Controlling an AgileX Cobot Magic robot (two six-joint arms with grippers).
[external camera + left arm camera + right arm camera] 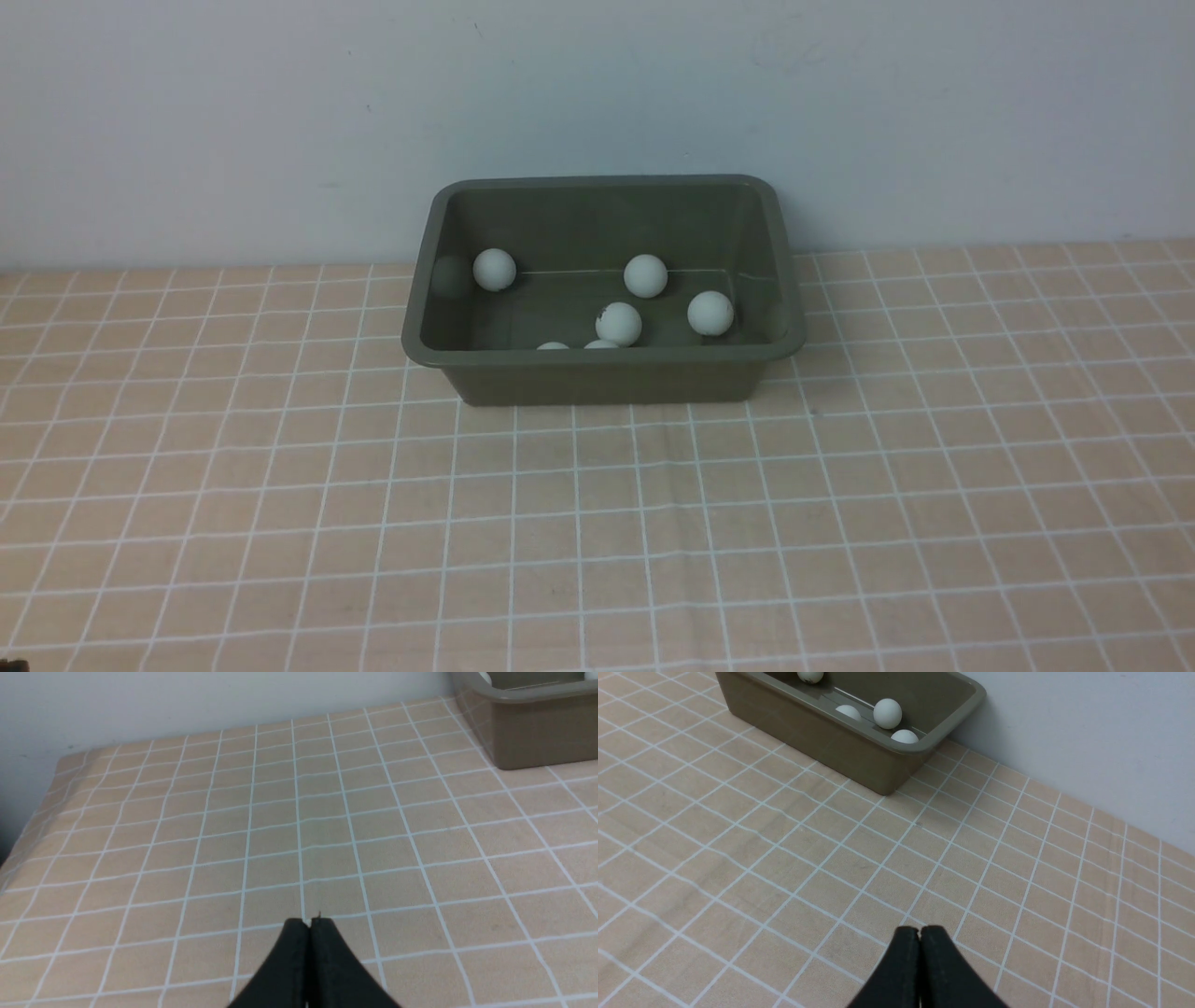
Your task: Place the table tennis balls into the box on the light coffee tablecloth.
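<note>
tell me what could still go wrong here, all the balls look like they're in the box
1. The box sits at the far edge of the tablecloth by the wall; a bump could shift it.
2. Two table tennis balls hide behind the near wall in the front view, so a count could miss them.
3. Both grippers are shut and empty, well above the cloth; they might snag it if lowered.

No text, label, brand, number or sign can be read in any view. One small matte white table tennis ball [618,323] inside the rectangular olive-green plastic box [607,381] carries a tiny dark mark, too small and blurred to make out as letters or a logo, and it lies well ahead of both closed grippers
</note>
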